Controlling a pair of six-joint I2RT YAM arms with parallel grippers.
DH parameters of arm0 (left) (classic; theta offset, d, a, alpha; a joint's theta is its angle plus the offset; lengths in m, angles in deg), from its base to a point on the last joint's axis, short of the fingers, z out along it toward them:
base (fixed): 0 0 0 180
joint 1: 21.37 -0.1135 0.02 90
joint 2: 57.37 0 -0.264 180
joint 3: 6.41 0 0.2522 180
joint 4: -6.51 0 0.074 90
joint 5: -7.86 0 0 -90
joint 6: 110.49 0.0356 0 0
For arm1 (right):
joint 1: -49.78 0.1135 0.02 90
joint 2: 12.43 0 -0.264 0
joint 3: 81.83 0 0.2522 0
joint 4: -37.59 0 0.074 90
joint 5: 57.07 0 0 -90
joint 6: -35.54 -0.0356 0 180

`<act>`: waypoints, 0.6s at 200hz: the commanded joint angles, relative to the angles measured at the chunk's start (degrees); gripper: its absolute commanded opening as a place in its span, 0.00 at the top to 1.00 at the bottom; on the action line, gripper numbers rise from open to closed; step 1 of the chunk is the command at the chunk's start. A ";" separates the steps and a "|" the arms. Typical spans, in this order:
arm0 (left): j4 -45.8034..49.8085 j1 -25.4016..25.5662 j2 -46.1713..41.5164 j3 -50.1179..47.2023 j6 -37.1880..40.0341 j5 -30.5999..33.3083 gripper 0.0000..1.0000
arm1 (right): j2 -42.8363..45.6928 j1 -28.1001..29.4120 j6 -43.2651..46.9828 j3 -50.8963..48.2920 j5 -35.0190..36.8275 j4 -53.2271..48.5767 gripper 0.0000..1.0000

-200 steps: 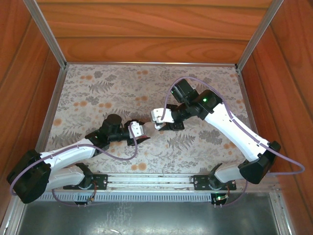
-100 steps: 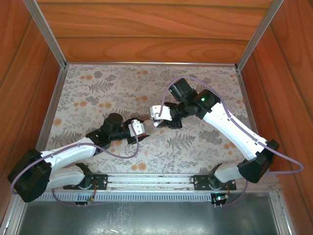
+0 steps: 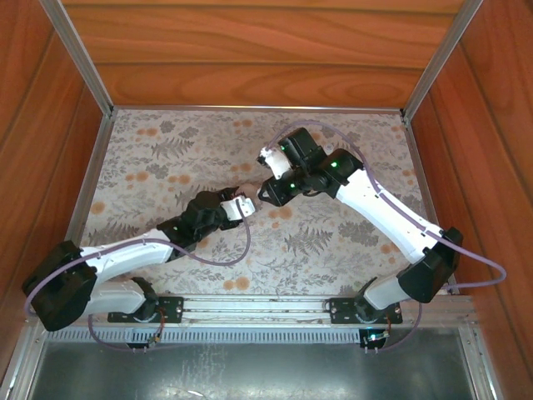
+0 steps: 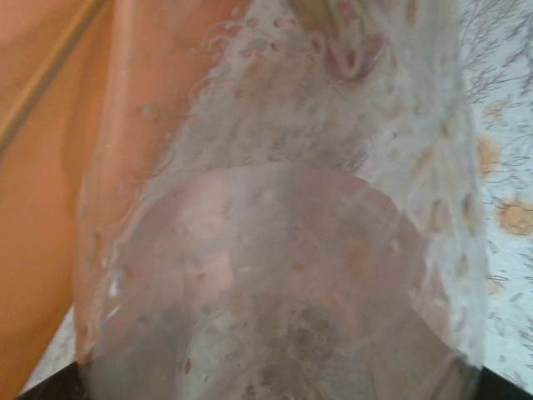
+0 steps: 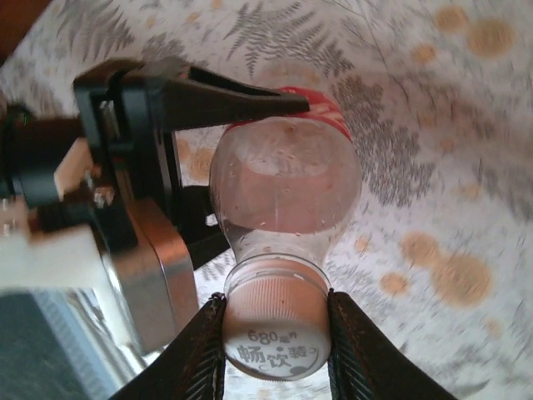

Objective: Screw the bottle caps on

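Right wrist cam: right gripper (image 5: 275, 337) has its fingers pinched in on the white cap (image 5: 273, 317), which sits on the neck of the clear bottle (image 5: 283, 179). Left gripper (image 3: 247, 207) is clamped across that bottle's body up by the red label (image 5: 329, 112), one black finger on each side. Floral mat (image 5: 441, 167) is behind it all. Left wrist cam gets a blurry close-up of the bottle's side.
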 commanded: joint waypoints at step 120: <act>1.59 -6.35 -0.40 -1.39 -5.46 -23.16 0.40 | 11.12 -0.34 56.99 -6.60 -9.00 -0.47 0.18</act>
